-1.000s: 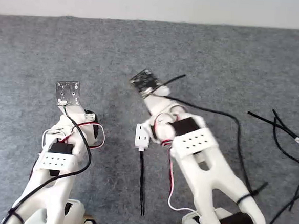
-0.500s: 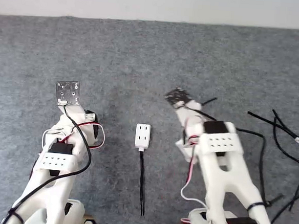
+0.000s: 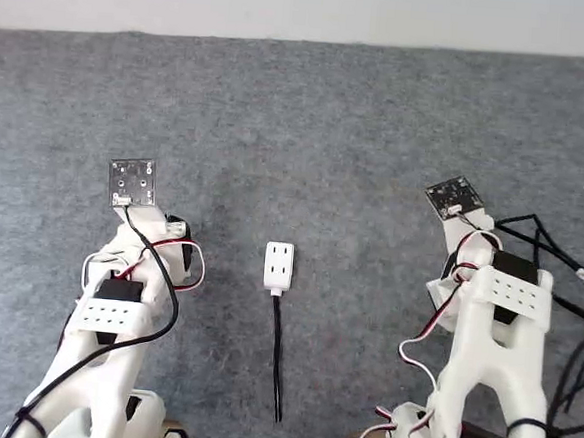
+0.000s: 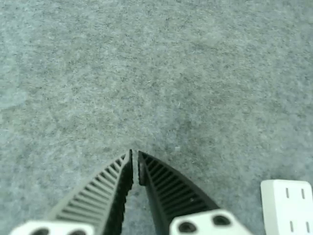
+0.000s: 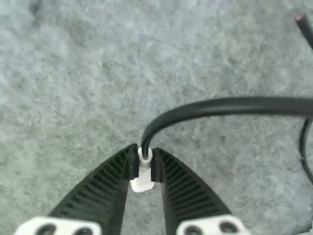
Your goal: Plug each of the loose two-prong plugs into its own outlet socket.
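High view, left arm [image 3: 113, 312]: stands over the grey carpet [image 3: 310, 110] on my left side.
High view, right arm [image 3: 495, 323]: stands on my right side, well apart from the left arm.
High view, outlet block [image 3: 279, 263]: lies flat between my two arms and touches neither. Its black outlet cord [image 3: 277, 358] runs back toward my bases.
High view, loose black cables [image 3: 560, 263]: bunched just beside my right arm.
Left wrist view, left gripper [image 4: 135, 155]: my fingers are pressed together, tips meeting, over carpet.
Left wrist view, outlet block [image 4: 287, 205]: near my fingers, off to one side, slots facing up, not touching.
Right wrist view, right gripper [image 5: 143, 149]: my fingers are clamped on the white plug [image 5: 142, 183].
Right wrist view, plug cord [image 5: 230, 105]: black, leaves the plug at my fingertips and arcs away sideways.
Right wrist view, prongs: cannot tell.
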{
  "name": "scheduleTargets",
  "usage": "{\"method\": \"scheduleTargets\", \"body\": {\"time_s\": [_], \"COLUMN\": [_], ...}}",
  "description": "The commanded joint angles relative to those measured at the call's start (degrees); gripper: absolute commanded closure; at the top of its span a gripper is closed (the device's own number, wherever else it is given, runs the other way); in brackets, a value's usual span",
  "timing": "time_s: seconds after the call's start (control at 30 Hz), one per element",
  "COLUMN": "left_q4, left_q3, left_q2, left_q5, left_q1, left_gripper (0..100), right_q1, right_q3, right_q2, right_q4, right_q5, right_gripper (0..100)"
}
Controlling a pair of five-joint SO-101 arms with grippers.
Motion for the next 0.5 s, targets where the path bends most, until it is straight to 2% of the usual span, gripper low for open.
{"method": "scheduleTargets", "body": {"time_s": [0.0, 0.1, 0.17, 0.27, 0.47], "left_q4": [-1.32, -1.23, -1.23, -1.23, -1.49], "left_q3": [-2.68, -2.68, -2.68, -2.68, -2.24], "left_q2": [-1.05, -1.05, -1.05, -0.97, -0.97], "left_q5": [0.35, 0.35, 0.35, 0.26, 0.26], "left_q1": [0.18, 0.18, 0.18, 0.18, 0.18], "left_gripper": [98, 98, 98, 98, 98], "right_q1": [1.01, 0.75, 1.10, 2.24, 7.60], "right_q3": [-0.97, -1.76, -3.34, -5.80, -10.20], "right_q2": [0.31, 3.12, 4.97, 6.29, 3.12], "right_q4": [-1.01, -3.74, -4.44, -4.09, -0.22], "right_q5": [0.97, 0.70, 0.70, 0.44, -4.84], "right_gripper": [89.9, 81.2, 80.8, 84.9, 97.5]}}
